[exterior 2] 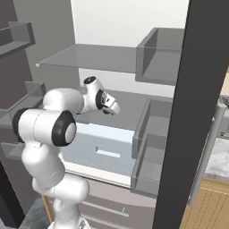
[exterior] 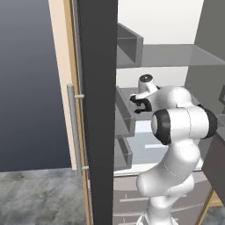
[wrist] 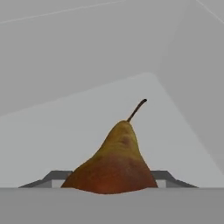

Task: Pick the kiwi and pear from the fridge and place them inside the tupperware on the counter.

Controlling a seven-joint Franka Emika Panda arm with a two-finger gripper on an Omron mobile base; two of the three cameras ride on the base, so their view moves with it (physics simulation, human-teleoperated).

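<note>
Arm: the white arm rises from the bottom of both base views and reaches forward into the open fridge (exterior 2: 134,31), with the wrist bent toward the middle shelf (exterior 2: 129,105).
Gripper: the gripper (exterior: 137,105) is at the height of the middle shelf, deep inside the fridge. In the left base view its dark fingers point to the left, toward the door bins (exterior: 124,116). In the right base view the hand (exterior 2: 107,103) is seen from the other side, just above the shelf.
Gripper state: in the hand view the two finger tips (wrist: 54,178) stand on both sides of the pear (wrist: 116,164), and the wide base of the fruit fills the space between them. The jaws are open on either side of the pear.
Pear: brown-orange, darker red at the base and more yellow-green near the top, upright, with a thin dark stem leaning to the right. It is inside the fridge, on the pale grey shelf, close to the back wall and a side wall.
Fridge: the dark door (exterior: 97,110) stands open, seen from its edge in both base views. Grey bins are fixed to its inner side. Above the gripper there is an upper grey shelf (exterior 2: 85,58); below it there is a translucent drawer (exterior 2: 105,150).
Outside: a silver bar handle (exterior: 72,127) is on the outside of the fridge door, and a grey veined floor (exterior: 39,197) is below.
</note>
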